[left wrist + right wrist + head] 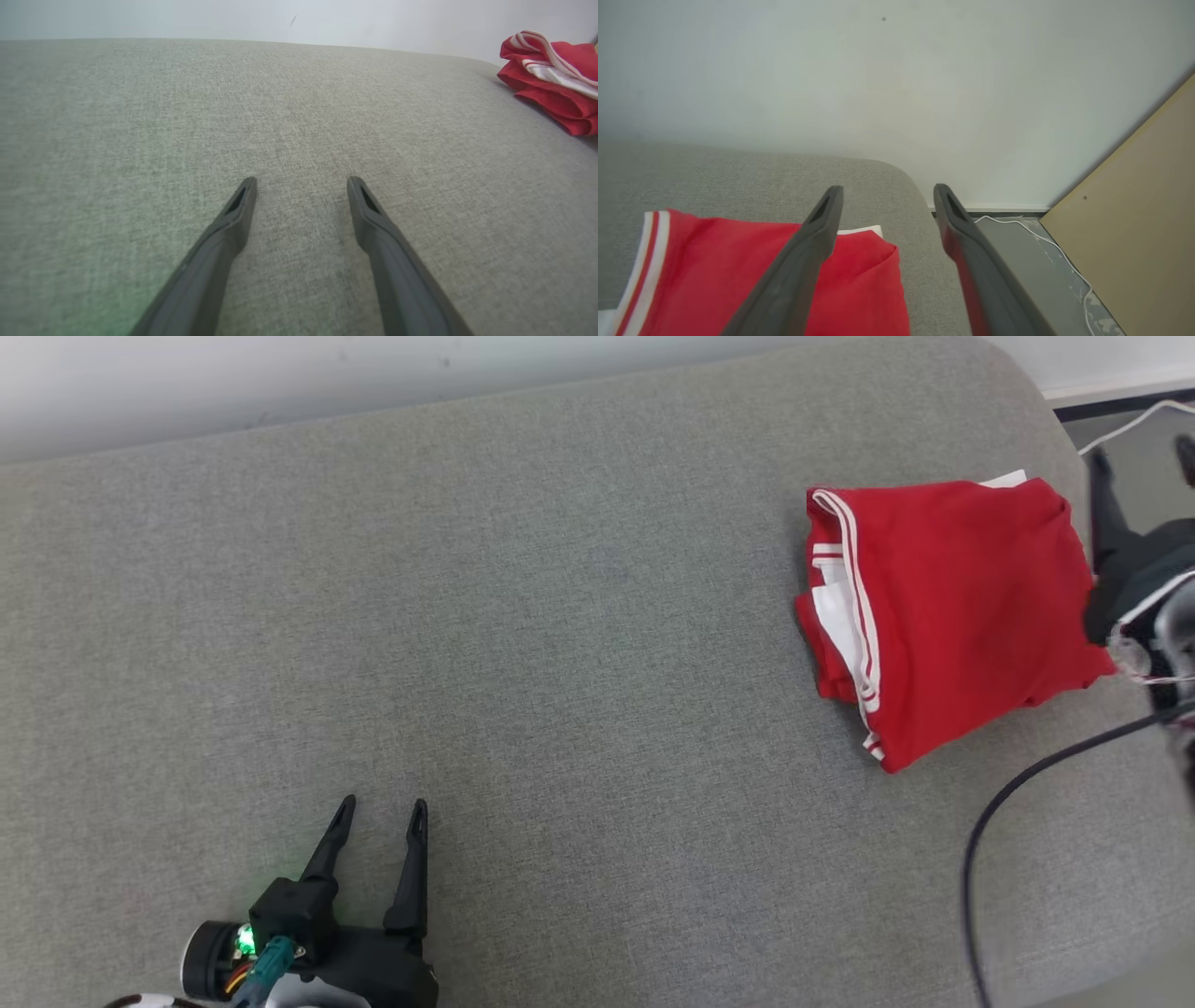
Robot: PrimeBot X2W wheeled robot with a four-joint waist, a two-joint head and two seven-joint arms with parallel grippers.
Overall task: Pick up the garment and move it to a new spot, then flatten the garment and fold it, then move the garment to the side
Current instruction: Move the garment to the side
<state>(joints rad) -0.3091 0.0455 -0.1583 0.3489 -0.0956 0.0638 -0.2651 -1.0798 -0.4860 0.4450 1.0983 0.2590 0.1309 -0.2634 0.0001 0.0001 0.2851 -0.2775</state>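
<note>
The folded red garment (962,607), trimmed with white stripes, is shown lying flat near the far right corner of the grey upholstered surface (560,616). The left gripper (383,803) is seen close to the near edge, well apart from the garment, with its fingers spread and nothing between them. The right gripper (888,188) is shown at the right edge, over the garment's right side, its fingers likewise parted and empty.
</note>
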